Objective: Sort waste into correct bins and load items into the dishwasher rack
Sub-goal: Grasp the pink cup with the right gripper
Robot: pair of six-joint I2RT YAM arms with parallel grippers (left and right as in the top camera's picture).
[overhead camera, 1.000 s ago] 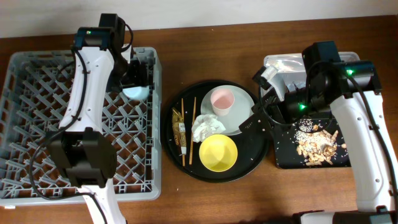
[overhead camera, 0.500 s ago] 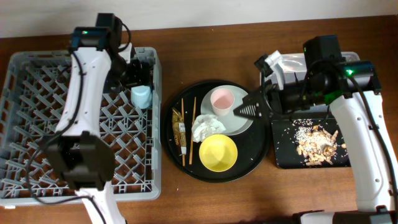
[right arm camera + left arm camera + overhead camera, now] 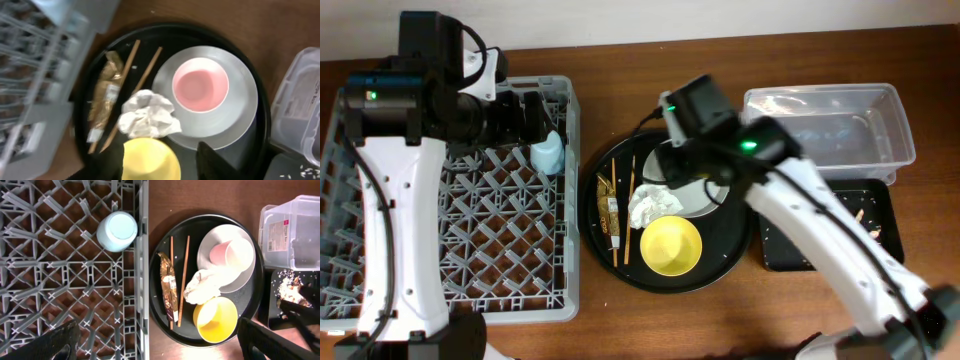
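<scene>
Surface: brown wooden table [image 3: 650, 320], viewed from above.
Done: small pale blue cup [image 3: 117, 231] is set in the large grey lattice crate [image 3: 380, 280]; beige food scraps [image 3: 292, 287] are held in the shallow black rectangular tray [image 3: 780, 250].
Remaining, on the round black tray [image 3: 725, 255]: pink cup [image 3: 200, 85] on the grey-green plate [image 3: 240, 115], yellow bowl [image 3: 671, 245], wooden chopsticks [image 3: 180, 280], crumpled white tissue [image 3: 147, 115], gold-brown wrappers [image 3: 169, 292].
Left gripper [image 3: 157, 325]: spread, empty.
Right gripper [image 3: 160, 147]: spread, empty, poised over the round tray.

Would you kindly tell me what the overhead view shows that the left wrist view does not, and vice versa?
Only the overhead view shows the white left arm and right arm. Only the left wrist view shows the pink cup, which the right arm covers from above. Both show the blue cup in the dishwasher rack, the tissue, the yellow bowl and the chopsticks.
</scene>
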